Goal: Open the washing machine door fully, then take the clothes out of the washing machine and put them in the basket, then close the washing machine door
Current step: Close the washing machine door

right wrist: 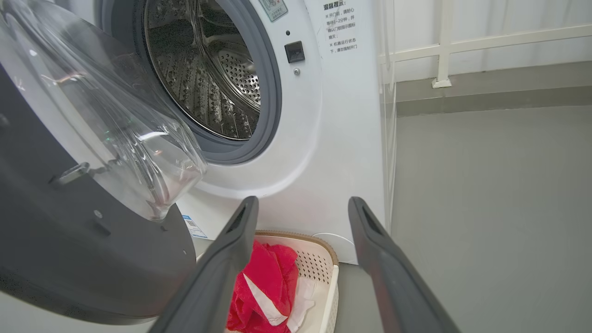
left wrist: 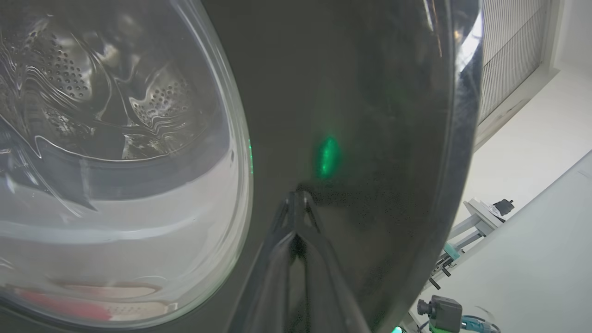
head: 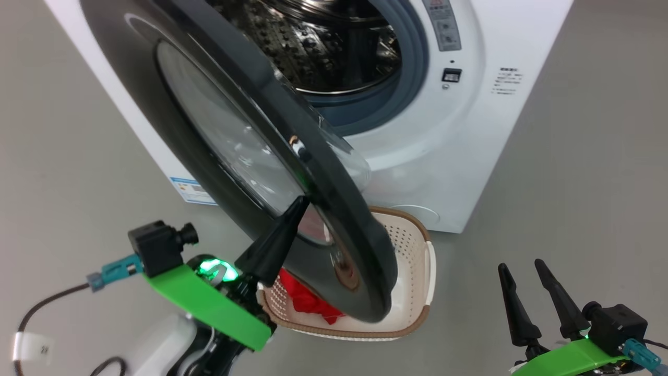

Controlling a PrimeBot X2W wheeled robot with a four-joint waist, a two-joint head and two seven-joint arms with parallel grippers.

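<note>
The washing machine point(head: 469, 130) has its door point(head: 235, 68) swung partway out, and the steel drum point(head: 323, 47) looks empty. My left gripper point(head: 301, 201) is shut, its joined tips touching the door's black outer rim point(left wrist: 370, 115) beside the glass window point(left wrist: 115, 138); the tips of my left gripper point(left wrist: 298, 196) hold nothing. The basket point(head: 412, 250) sits on the floor under the door's lower edge, with the red clothes point(head: 308, 303) in it. My right gripper point(head: 520, 266) hangs open and empty at the lower right. Between my right gripper's point(right wrist: 303, 203) fingers I see the basket point(right wrist: 323, 268) and clothes point(right wrist: 268, 286).
Grey floor point(head: 574, 209) spreads to the right of the machine. A dark cable point(head: 47, 303) trails at the lower left. A white railing and low ledge point(right wrist: 462, 55) run behind the machine. A metal stand point(left wrist: 481, 212) is off to the side.
</note>
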